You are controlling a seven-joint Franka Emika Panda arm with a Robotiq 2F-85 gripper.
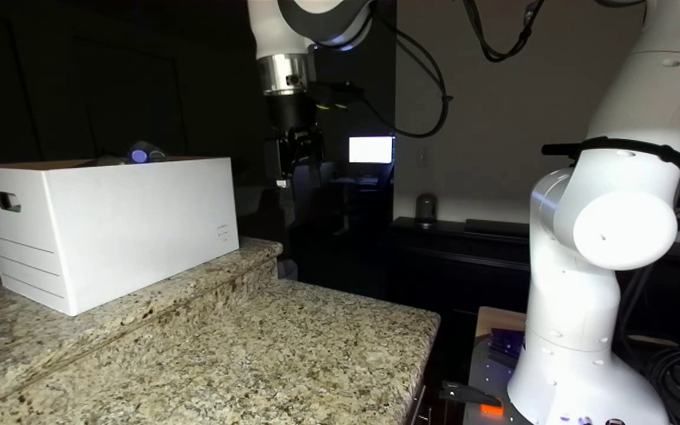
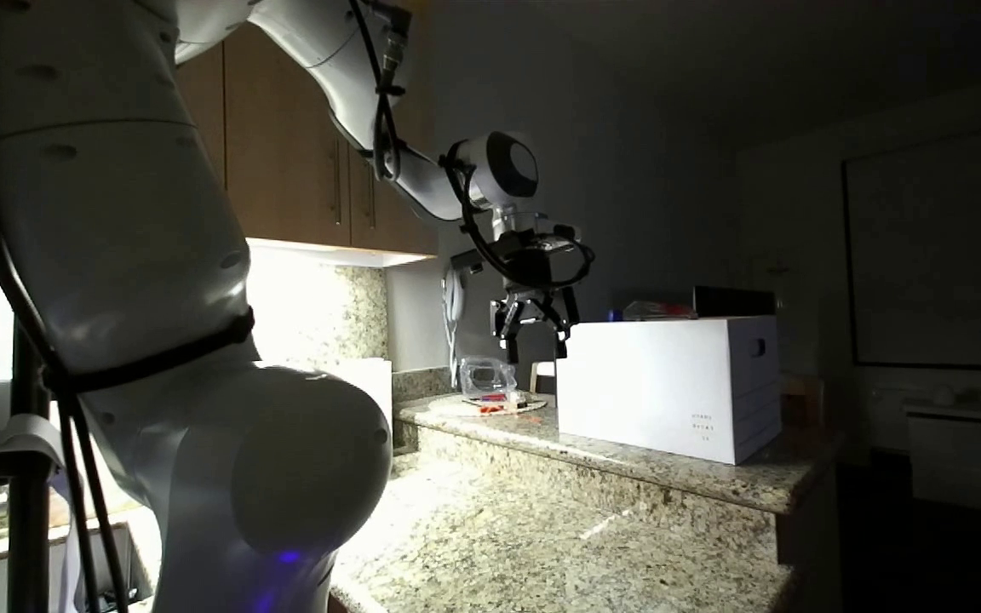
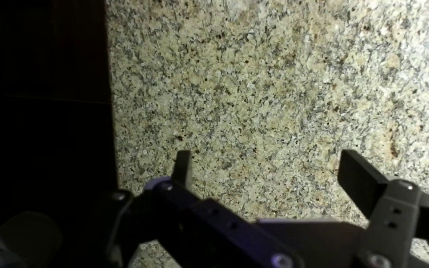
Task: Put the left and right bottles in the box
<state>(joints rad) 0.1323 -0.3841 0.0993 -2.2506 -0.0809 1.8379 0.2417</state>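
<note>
The white box [image 1: 145, 227] stands on the raised granite ledge and shows in both exterior views [image 2: 644, 387]. A blue cap [image 1: 139, 156] with dark, clear-looking shapes beside it rises above the box's rim. In an exterior view a blue cap [image 2: 615, 315] and a clear item with red [image 2: 659, 310] also show over the rim. I cannot tell whether these are one bottle or both; the box's inside is hidden. My gripper [image 1: 301, 171] is open and empty, raised beside the box and pointing down. It also shows open in an exterior view [image 2: 536, 349] and in the wrist view [image 3: 264, 163].
The lower granite counter [image 1: 293, 354] lies below the ledge; its edge drops to dark floor. A round mat [image 2: 448, 407] with a clear plastic container [image 2: 487, 375] and small red items sits on the ledge. Wooden cabinets [image 2: 286, 153] hang behind the arm.
</note>
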